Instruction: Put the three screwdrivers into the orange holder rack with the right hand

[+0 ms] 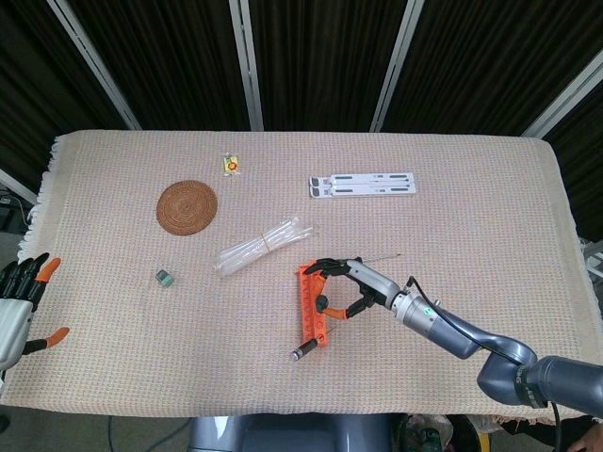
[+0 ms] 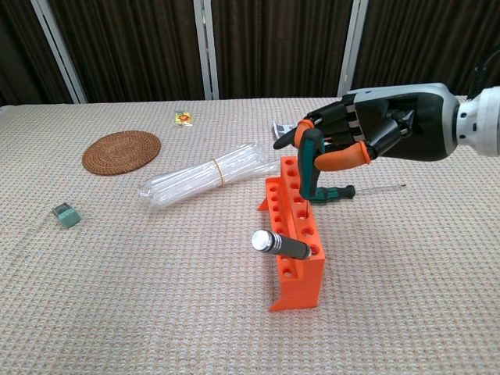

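At the centre of the chest view, a green-handled screwdriver [image 2: 308, 166] is pinched upright by the right hand [image 2: 367, 137] in the orange holder rack [image 2: 294, 234]. A black-handled screwdriver [image 2: 283, 244] leans in the rack's near end; a third screwdriver [image 2: 344, 191] lies behind it. At lower left of the head view, the left hand [image 1: 19, 306] is seen spread apart.

The right robot hand [image 2: 367, 137] grips a green-handled screwdriver [image 2: 308, 166], seemingly seated in the orange holder rack [image 2: 294, 234].

Tube bundle [image 2: 205, 177] just beside rack [image 2: 295, 258]
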`<state>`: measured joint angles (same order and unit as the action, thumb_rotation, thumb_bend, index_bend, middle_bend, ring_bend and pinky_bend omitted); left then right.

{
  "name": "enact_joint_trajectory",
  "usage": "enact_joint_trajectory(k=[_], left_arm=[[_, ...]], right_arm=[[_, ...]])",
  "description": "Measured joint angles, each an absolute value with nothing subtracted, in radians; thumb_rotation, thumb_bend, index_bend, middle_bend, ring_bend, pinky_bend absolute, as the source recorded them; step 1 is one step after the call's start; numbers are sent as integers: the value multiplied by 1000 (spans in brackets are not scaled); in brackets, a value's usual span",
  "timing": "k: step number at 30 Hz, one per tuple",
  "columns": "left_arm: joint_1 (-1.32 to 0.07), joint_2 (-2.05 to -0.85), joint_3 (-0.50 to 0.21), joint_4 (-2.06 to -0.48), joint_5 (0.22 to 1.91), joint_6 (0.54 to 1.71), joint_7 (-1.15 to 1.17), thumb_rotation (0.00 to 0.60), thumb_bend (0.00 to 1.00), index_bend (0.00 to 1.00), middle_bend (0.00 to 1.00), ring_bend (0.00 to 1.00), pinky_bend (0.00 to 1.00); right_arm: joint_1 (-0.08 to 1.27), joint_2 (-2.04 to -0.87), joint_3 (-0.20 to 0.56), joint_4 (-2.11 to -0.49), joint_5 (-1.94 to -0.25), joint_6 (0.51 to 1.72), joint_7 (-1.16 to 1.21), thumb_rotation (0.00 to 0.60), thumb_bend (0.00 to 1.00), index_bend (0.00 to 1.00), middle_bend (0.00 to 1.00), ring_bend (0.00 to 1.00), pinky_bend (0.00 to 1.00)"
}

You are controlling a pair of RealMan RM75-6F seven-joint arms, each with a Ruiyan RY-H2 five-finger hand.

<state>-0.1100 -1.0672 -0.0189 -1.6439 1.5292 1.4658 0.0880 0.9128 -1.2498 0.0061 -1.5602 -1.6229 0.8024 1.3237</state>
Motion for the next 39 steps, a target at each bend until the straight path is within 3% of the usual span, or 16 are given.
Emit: enact_joint_trajectory(k=[12,19,29,35,39], left_arm=[[-110,-1067,-18,-1645,1529,1465,88,600,60,0,0,0,0],[-110,-1067,-18,-1646,1532,1467,88,600,61,0,0,0,0],[-109,-1066,-21,-1646,1534,1473,86,600,62,0,0,0,0],[-110,-1066,-23,-1645,1534,1476,84,600,61,0,0,0,0],[-111,-1067,-25,-1645,1535,1476,84,600,61,0,0,0,0]], right_arm=[[893,-1299,17,-1558,-1544,787,1170,600,484,548,148,0,0],[884,-1300,22,-1569,-1529,777,1130,600,336,410,113,0,0],[877,-1280,25,-1586,-1548,790,1132,600,70,130,23,0,0],[869,-1243,29,-1609,-1571,825,1139,600,47,111,13,0,0],[862,-1206,40,-1619,-1573,849,1138,600,65,203,30,0,0]])
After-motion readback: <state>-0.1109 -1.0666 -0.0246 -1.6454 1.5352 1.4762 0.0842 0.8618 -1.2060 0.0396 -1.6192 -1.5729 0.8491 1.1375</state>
